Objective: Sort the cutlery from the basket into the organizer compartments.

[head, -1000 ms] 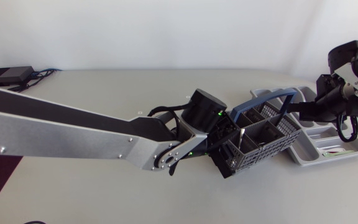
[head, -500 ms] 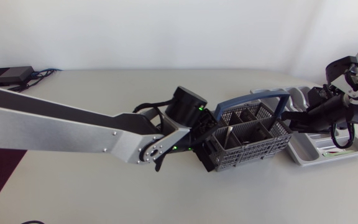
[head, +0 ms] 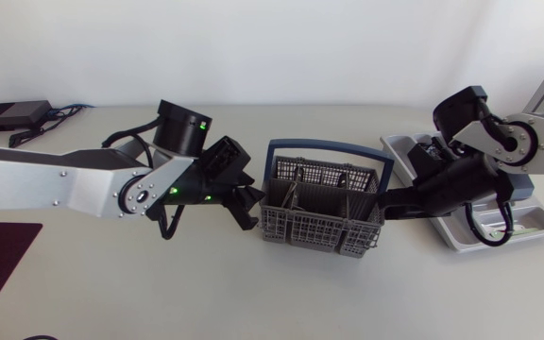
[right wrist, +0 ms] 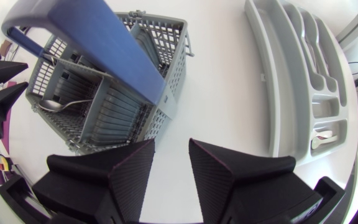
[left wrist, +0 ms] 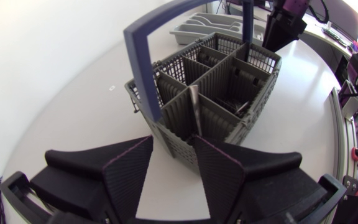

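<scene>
Either side of the basket (head: 321, 203), left gripper (left wrist: 174, 149) and right gripper (right wrist: 171, 144) move it left between them with jaws spread; setting it in place comes next.

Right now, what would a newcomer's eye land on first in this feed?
First, the grey basket with its blue handle, standing mid-table between the left gripper and the right gripper. Both grippers are open and point at it from opposite sides. Next comes the grey organizer at the table's right end, partly under the right arm, then a spoon in one basket compartment.
</scene>
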Robot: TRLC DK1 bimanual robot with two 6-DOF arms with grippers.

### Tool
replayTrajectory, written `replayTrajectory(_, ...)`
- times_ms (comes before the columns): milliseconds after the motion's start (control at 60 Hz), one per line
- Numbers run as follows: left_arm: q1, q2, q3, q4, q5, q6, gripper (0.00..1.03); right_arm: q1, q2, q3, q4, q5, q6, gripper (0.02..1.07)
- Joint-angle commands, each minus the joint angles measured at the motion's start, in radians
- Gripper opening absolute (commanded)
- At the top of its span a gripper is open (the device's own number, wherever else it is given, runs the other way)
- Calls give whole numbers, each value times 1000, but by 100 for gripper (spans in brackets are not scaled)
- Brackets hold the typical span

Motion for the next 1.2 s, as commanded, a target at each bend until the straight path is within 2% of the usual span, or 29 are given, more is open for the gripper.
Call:
replayTrajectory(0, 21, -25, -52, -12, 23, 32, 48, 44, 4, -10, 9, 1, 51, 46)
replayTrajectory(133, 39, -32, -86, -12, 34, 45, 48, 82, 58, 30, 39, 33, 83, 46)
replayTrajectory(417, 56, -71, -143, -9, 41, 61, 48, 102, 144, 105, 83, 38, 117, 46)
replayTrajectory(500, 64, -83, -144, -9, 41, 64, 48, 113, 156, 110, 88, 73, 121, 46)
replayTrajectory(600, 75, -98, -141, -9, 41, 67, 48, 113, 110, 78, 101, 139, 118, 48)
replayTrajectory(633, 79, -108, -140, -9, 41, 67, 49, 108, 76, 62, 100, 147, 112, 51)
replayTrajectory(733, 84, -144, -134, -20, 40, 65, 51, 97, -56, 27, 91, 170, 78, 51)
replayTrajectory(817, 81, -167, -126, -35, 40, 65, 52, 105, -145, 26, 57, 157, 51, 56)
replayTrajectory(950, 49, -170, -123, -35, 38, 62, 52, 163, -208, 43, 31, 88, 51, 56)
replayTrajectory(1183, 44, -112, -109, -27, 38, 62, 52, 346, -128, 78, 83, 69, 98, 56)
